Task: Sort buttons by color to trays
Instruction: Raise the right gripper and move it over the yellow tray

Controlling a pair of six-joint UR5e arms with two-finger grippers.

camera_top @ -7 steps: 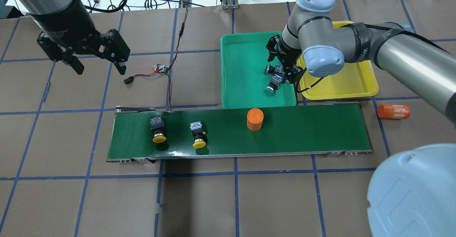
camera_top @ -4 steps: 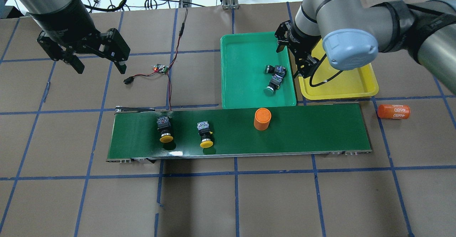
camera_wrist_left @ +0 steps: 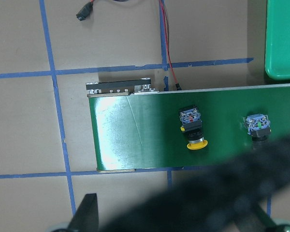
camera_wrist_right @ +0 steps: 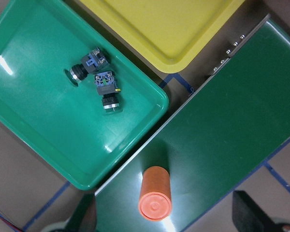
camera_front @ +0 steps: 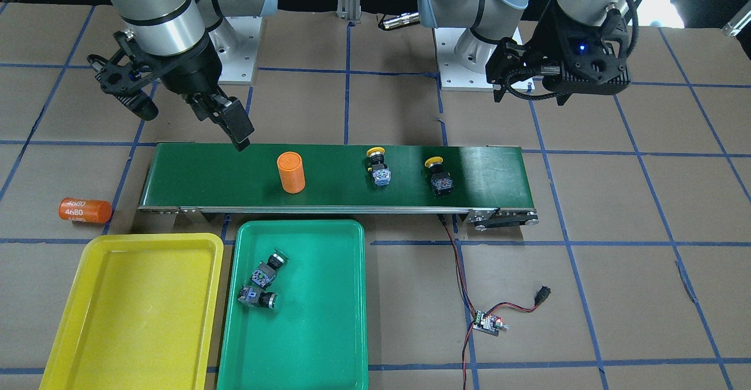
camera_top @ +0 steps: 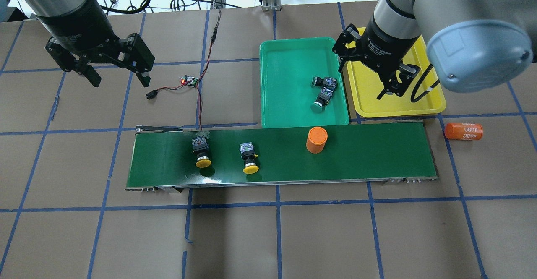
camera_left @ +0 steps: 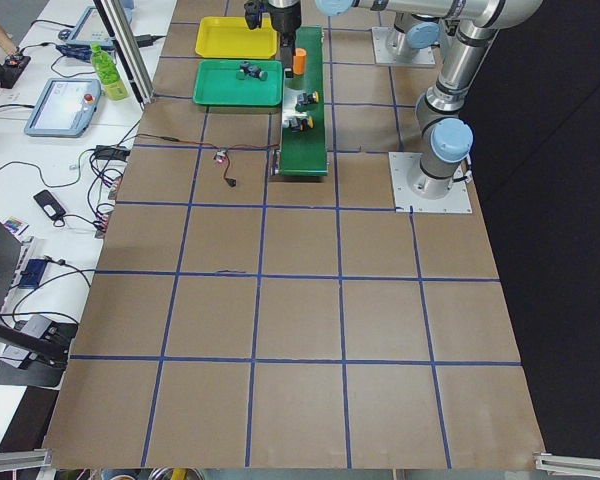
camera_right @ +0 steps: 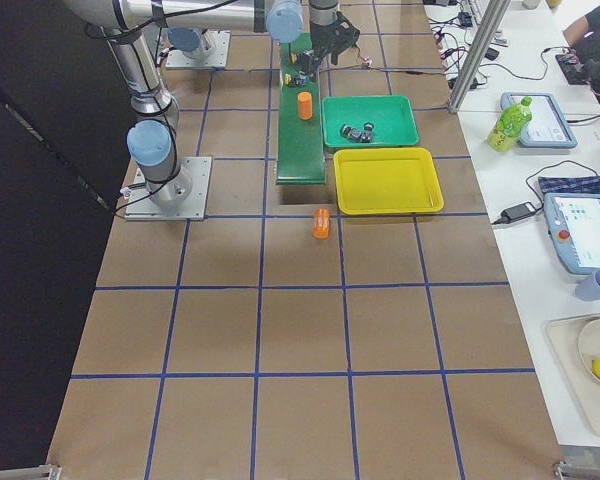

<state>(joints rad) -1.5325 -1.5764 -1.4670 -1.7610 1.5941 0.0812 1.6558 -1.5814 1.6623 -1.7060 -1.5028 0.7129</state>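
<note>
Right now the two green-capped buttons [camera_top: 323,93] lie on their sides, touching each other, in the green tray [camera_top: 285,107]. The yellow tray [camera_top: 402,108] sits just beside it. The two yellow-capped buttons [camera_top: 202,149] lie apart from each other on the dark green conveyor belt [camera_top: 369,157], toward its left end.

An orange cylinder [camera_top: 316,140] stands upright on the belt between those buttons and the tray end, close to the green tray's near rim. A second orange cylinder [camera_top: 463,131] lies on the table [camera_top: 293,237] off the belt's right end, printed "4680" twice. A small circuit board [camera_top: 189,80] with red and black wires lies beyond the belt's left end.

The left gripper [camera_top: 118,81] hangs over the table behind the belt, fingers spread and empty. The right gripper [camera_front: 190,125] hovers above the tray end, fingers also spread, holding nothing.
</note>
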